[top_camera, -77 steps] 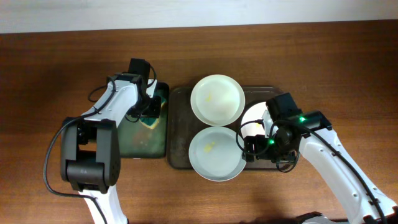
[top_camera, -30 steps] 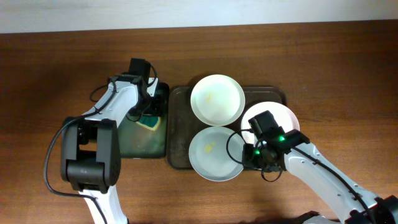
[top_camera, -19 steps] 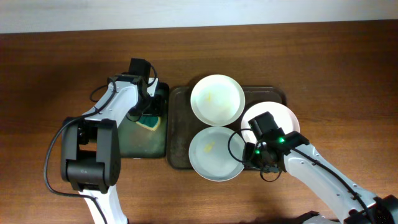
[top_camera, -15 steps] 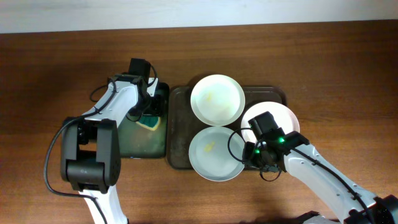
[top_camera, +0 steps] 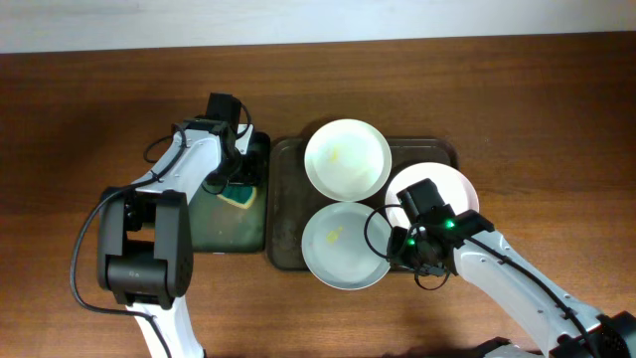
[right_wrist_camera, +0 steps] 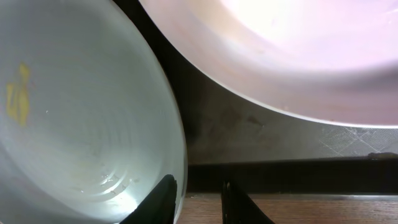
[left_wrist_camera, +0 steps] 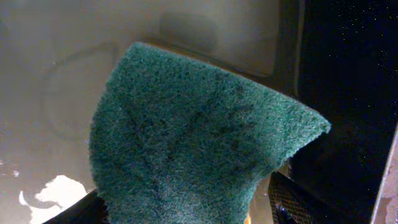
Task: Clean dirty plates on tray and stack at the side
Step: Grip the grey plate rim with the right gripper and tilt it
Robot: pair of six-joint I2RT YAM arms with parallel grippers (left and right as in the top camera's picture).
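Holding left gripper [left_wrist_camera: 186, 208] part open around sponge over green tray [top_camera: 214, 229], just left of brown tray [top_camera: 283, 199]. Straddling near plate [right_wrist_camera: 81, 112] at its right rim with right gripper [right_wrist_camera: 198, 194]: one finger inside, one outside, narrow gap. Cannot tell whether gripping. All three plates lying on brown tray:
- far plate [top_camera: 347, 159] overhanging back rim, touching near plate
- both showing yellow smears
- pink plate [right_wrist_camera: 298, 50] sitting at right end, partly hiding under right arm [top_camera: 517, 283]
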